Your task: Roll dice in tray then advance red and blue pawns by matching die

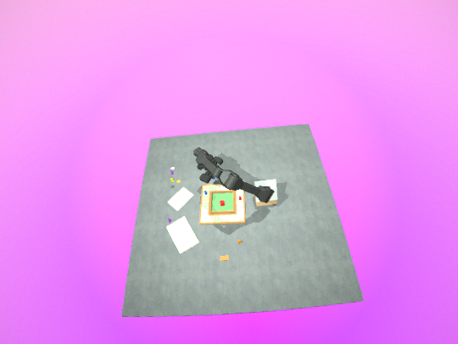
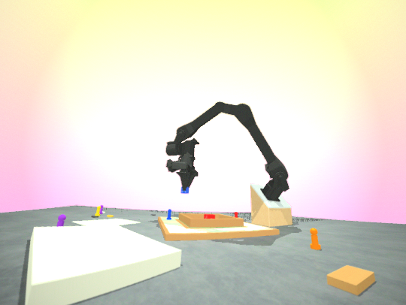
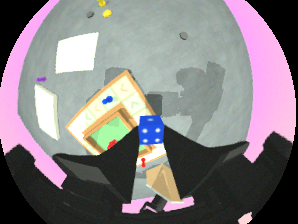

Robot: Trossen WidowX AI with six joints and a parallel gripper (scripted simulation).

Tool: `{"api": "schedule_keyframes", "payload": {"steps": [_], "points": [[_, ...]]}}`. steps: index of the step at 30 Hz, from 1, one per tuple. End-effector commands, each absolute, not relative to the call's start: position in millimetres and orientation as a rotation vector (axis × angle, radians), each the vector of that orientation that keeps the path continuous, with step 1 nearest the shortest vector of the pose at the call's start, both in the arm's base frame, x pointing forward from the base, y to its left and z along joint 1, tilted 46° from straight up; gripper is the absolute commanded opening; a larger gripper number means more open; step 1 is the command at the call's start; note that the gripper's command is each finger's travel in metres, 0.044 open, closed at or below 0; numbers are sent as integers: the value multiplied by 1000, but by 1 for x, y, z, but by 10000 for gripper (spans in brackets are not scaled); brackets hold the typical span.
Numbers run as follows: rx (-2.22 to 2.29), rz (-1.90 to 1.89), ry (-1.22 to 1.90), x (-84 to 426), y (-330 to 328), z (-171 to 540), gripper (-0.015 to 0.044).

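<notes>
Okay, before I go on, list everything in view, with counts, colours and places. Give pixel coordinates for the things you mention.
Blue die (image 2: 184, 190) (image 3: 151, 131): one, blue, gripped above the ground
Red die (image 1: 222, 203) (image 2: 209, 216): one, red, in the tray
Tray (image 1: 210, 203) (image 2: 210, 223): one, brown-rimmed, green inside, on the board
Board (image 1: 222, 223) (image 2: 222, 236): one, pale, brown-edged
Pawns on board: one blue, one red
Other pawns: orange, purple and yellow, off the board
White slabs: two, beside the board
Orange block: one, near the orange pawn
Small discs: several, grey and yellow, on the ground
Wedge stand: one, tan and white, under the arm
Arm: one, black
End effector (image 2: 184, 188) (image 3: 149, 128): one, black, shut on the blue die
</notes>
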State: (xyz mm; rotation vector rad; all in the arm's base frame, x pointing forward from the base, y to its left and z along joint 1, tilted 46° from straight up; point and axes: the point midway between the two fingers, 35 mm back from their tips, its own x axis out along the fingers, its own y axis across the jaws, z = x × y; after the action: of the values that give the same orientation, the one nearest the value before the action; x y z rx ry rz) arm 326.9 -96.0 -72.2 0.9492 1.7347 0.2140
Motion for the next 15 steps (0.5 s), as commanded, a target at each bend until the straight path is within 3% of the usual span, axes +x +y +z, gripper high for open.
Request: {"api": "schedule_keyframes", "payload": {"steps": [1,15], "points": [[1028,123,1751,327,-87,-64,0],[1318,-226,1815,323,-51,-43,0]]}}
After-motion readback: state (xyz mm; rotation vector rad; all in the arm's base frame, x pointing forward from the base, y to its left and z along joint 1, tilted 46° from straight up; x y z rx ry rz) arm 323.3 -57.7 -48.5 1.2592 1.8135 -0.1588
